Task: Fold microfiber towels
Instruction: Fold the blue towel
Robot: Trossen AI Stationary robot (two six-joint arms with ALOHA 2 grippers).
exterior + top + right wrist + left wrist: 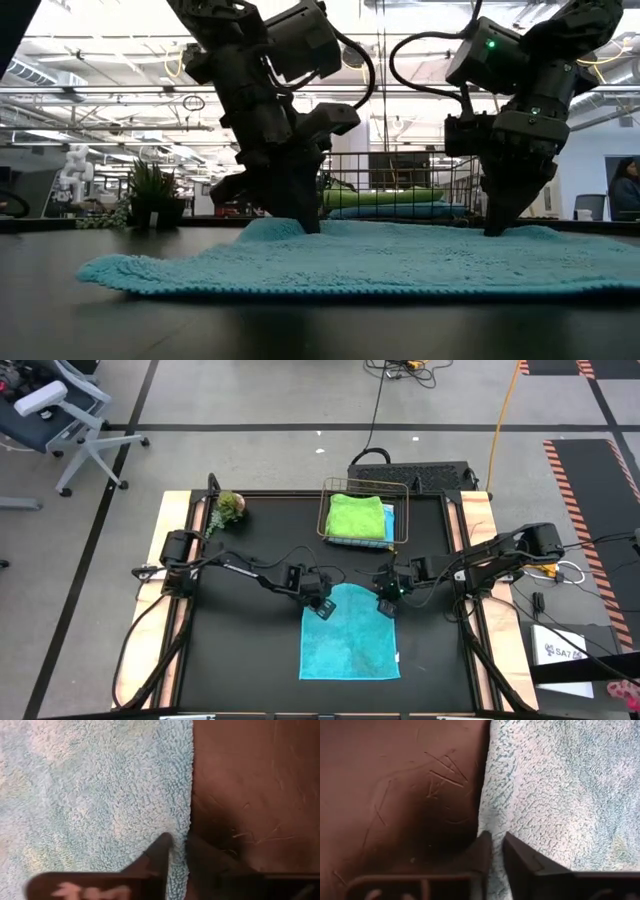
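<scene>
Teal towel [350, 632] lying flat mid-table, left gripper [322, 607] and right gripper [385, 606] pinching its side edges, fingertips short of the far corners, lime green towel [357, 516] sitting in wire basket [328, 490].

Open black mat [240, 650] lies clear left and right of the teal towel [350, 635], where both grippers crowd its side edges. Behind them, the wire basket [363, 487] of folded cloths blocks the far edge; a small plant [228, 508] occupies the far-left corner.
</scene>
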